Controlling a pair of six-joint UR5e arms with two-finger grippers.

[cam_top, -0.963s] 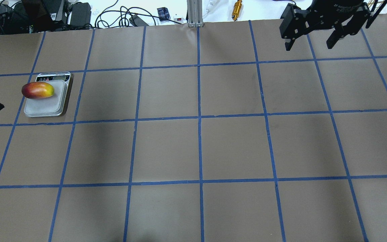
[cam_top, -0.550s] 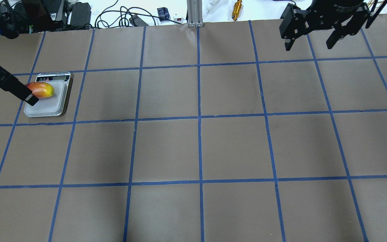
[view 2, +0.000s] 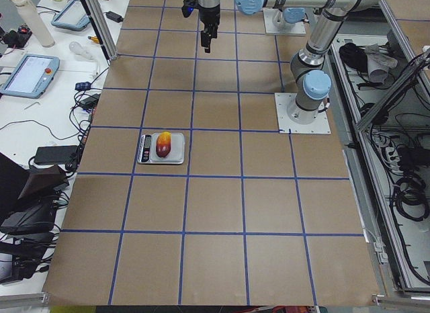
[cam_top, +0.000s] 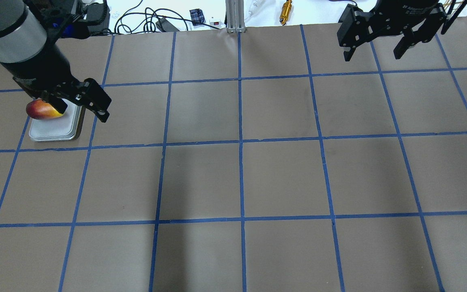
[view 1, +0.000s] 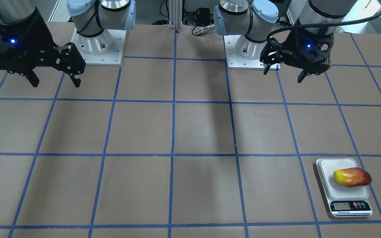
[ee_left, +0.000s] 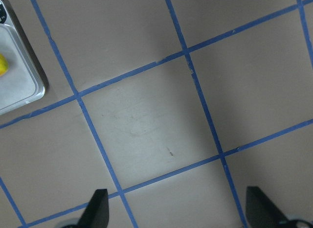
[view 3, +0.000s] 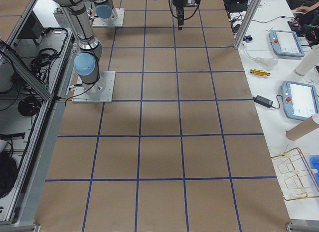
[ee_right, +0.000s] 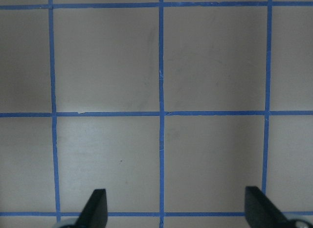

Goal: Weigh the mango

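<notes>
On the plate of the digital scale (view 1: 328, 172), the mango (view 1: 352, 177) is lying free. You are watching the left gripper (view 1: 283, 76) pulling clear of it over the last second, fingers wide and empty. The right gripper (view 1: 56, 84) is hanging wide, well apart. Placement is looking complete; the display is too small to read.

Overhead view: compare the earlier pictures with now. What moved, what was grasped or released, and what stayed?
The left gripper swept in from the left edge, rightward, and now overlaps the mango and scale in view; open, it grasped nothing. The mango stayed on the scale; the right gripper stayed put, open.
</notes>
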